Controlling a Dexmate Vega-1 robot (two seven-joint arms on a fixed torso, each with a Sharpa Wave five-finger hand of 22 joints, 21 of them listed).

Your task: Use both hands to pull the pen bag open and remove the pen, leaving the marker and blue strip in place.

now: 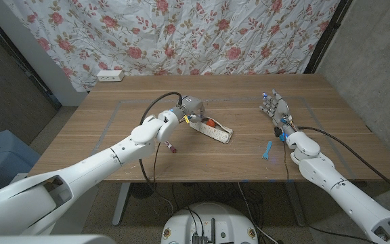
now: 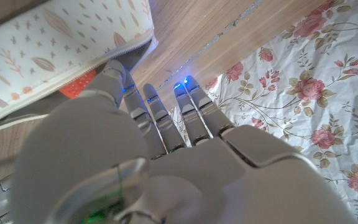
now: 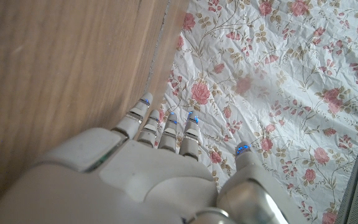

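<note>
Pen bag open at table centre, my left hand on it.

The cream leaf-print pen bag gapes, orange showing inside; my left hand touches its 10 o'clock end; my right hand stands empty, fingers apart.

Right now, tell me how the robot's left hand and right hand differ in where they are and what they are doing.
The left hand is at the open end of the white patterned pen bag near the table's middle, fingers touching its zipper edge; the right hand is apart from the bag, at the table's right. The left touches the bag; the right holds nothing, fingers apart. Both are pale grey with blue fingertip lights.
</note>
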